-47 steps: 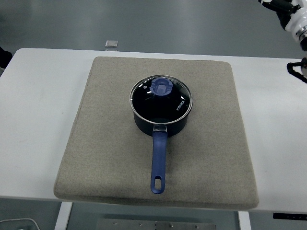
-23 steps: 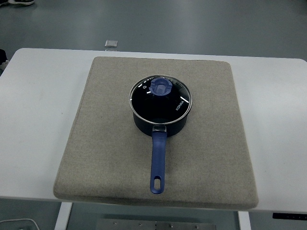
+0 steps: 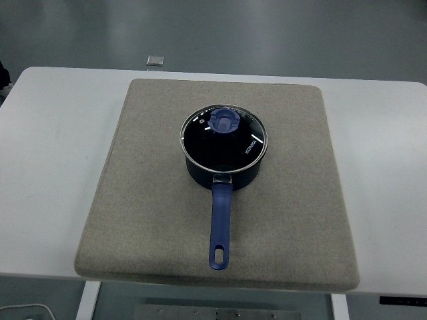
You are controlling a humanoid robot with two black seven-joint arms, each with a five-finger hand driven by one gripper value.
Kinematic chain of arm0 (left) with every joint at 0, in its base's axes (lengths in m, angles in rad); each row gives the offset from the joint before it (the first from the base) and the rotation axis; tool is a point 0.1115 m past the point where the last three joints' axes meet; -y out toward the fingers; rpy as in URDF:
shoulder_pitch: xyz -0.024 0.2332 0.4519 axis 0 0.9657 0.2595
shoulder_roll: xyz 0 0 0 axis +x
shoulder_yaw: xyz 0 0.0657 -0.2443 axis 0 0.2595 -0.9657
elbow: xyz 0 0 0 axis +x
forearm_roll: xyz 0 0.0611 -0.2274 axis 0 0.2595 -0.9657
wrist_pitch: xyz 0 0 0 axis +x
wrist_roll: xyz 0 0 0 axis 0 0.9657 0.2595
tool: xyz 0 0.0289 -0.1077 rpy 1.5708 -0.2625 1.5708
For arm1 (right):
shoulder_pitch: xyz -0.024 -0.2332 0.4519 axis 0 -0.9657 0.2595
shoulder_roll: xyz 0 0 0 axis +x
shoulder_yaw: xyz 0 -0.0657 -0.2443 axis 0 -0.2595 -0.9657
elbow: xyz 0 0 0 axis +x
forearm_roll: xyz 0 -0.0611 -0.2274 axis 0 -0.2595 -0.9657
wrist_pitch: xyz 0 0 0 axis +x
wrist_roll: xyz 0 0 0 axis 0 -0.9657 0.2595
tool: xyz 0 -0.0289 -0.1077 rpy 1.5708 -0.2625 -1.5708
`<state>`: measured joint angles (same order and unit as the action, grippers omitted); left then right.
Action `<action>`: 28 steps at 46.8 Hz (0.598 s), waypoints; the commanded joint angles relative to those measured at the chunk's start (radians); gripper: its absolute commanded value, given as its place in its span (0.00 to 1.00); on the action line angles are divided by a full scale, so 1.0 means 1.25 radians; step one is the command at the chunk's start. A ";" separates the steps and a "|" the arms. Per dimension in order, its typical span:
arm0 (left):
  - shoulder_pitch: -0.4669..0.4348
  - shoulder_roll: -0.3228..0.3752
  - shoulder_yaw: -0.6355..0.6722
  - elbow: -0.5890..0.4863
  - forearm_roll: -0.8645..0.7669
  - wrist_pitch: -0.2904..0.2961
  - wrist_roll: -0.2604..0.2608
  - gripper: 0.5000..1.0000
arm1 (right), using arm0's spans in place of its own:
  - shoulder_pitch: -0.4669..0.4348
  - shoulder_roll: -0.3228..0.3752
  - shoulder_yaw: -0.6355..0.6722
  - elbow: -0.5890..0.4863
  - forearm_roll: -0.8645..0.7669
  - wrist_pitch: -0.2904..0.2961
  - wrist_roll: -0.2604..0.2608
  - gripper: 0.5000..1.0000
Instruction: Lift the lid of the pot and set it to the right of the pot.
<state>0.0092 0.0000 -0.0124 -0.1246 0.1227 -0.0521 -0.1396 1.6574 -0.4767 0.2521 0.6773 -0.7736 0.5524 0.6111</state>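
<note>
Lid [image 3: 225,137] sits on the pot [image 3: 223,167], mid-mat [image 3: 133,200] on the bench [image 3: 53,167], so you haven't started. No hand in view, can't tell its fingers. You'll want to pinch the blue knob [image 3: 225,121] next.

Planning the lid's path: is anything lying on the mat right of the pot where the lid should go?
Nothing visible. The lid sits on the pot, and the mat to its right is bare.
</note>
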 commanded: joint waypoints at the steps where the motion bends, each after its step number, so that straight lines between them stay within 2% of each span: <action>1: 0.000 0.000 0.000 0.000 0.000 0.000 0.000 1.00 | 0.004 0.002 0.002 0.002 0.000 -0.003 0.000 0.80; 13: 0.000 0.000 -0.001 0.000 0.000 0.000 0.000 1.00 | -0.003 0.010 -0.002 0.015 -0.014 0.002 0.000 0.80; 28: 0.000 0.000 0.000 0.000 0.000 0.000 0.000 1.00 | 0.007 0.000 0.001 0.138 -0.186 -0.006 0.000 0.80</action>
<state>0.0090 0.0000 -0.0123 -0.1247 0.1227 -0.0522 -0.1396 1.6627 -0.4758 0.2503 0.8252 -0.9680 0.5453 0.6108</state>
